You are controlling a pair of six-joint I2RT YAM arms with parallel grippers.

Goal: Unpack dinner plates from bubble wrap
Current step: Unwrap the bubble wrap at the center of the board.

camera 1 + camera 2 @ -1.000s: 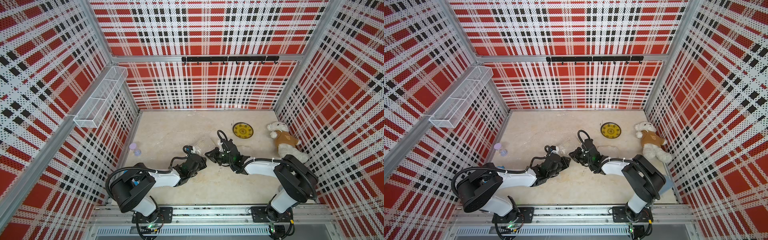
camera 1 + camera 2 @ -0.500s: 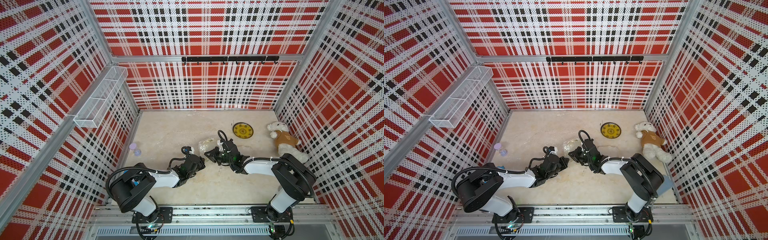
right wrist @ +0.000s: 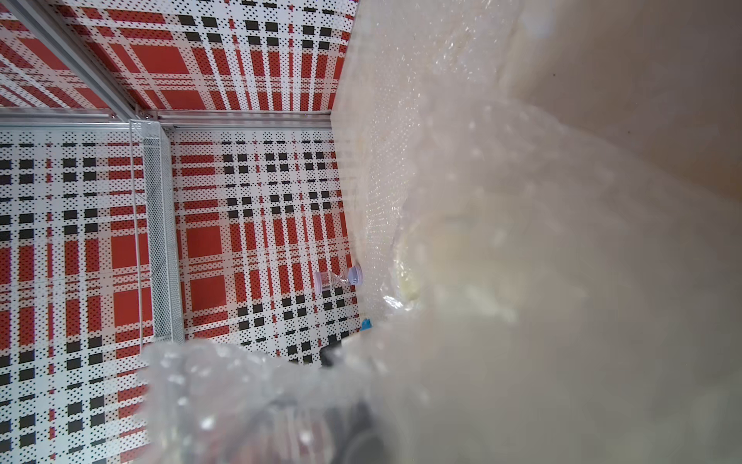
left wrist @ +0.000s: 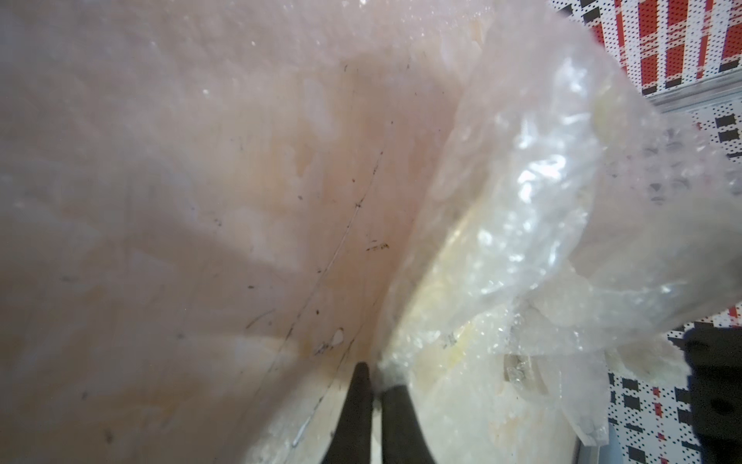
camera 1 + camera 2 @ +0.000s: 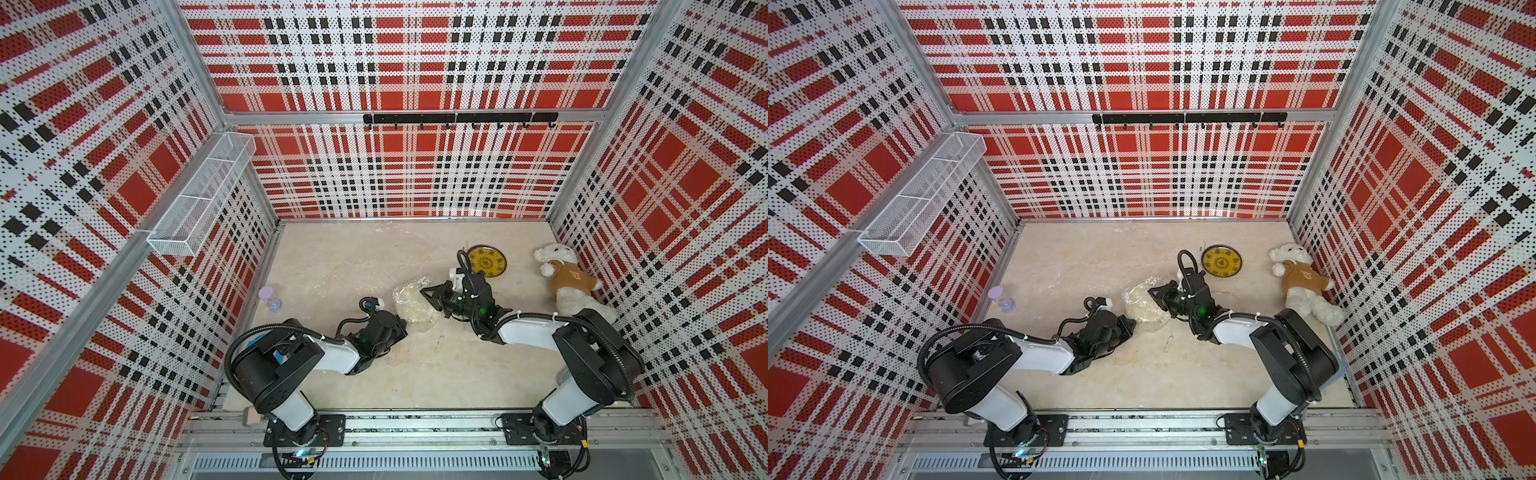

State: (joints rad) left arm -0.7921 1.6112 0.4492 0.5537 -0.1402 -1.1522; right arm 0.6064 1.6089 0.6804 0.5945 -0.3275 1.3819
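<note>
In both top views I'm seeing the cream round ceramic plate sitting mid-tabletop, bundled in clear crinkly bubble wrap, the right end effector clamping closed on one edge. In the left wrist view, the left end effector is pinching the wrap's opposite edge.

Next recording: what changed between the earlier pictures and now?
The wrapped plate between the arms came into clearer view, its cream face now showing through the bubble wrap. The right pincer, shut on the wrap throughout, shifted slightly with it. The left pincer closed on the wrap's edge. The bare yellow plate, teddy bear and hourglass stayed put.
</note>
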